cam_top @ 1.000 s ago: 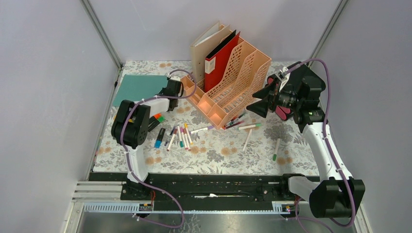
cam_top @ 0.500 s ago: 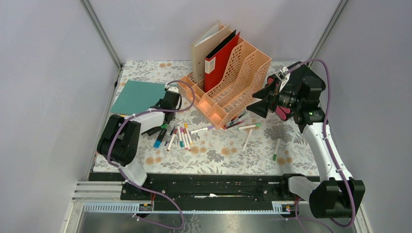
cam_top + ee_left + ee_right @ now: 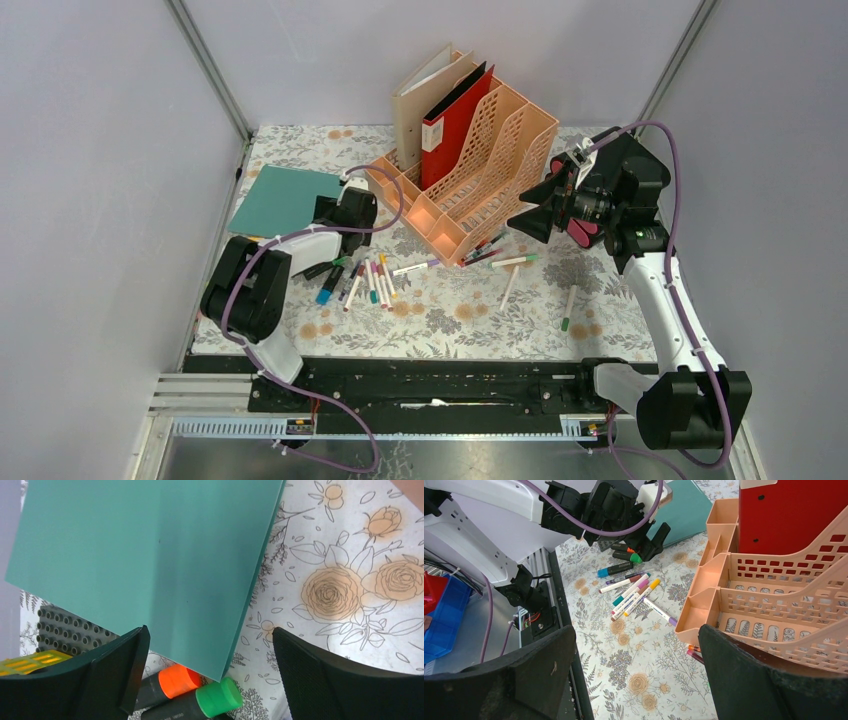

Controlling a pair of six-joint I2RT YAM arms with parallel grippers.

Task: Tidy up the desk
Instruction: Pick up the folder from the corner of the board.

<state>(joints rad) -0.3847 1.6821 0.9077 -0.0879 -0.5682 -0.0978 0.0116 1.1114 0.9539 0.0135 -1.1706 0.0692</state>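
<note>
Bright, even light w/ soft shadows; pics mostly sharp.

No text can be read (marks on the red binder's white label are too blurred).

Overhead looks down; wrists close, apparently sharing folder (image 3: 285, 198).

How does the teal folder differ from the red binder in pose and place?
The teal folder lies on the desk, outside the rack; the red binder stands upright inside the peach file rack. The folder looks thin, the binder thicker. Both are plain, single-coloured covers.
</note>
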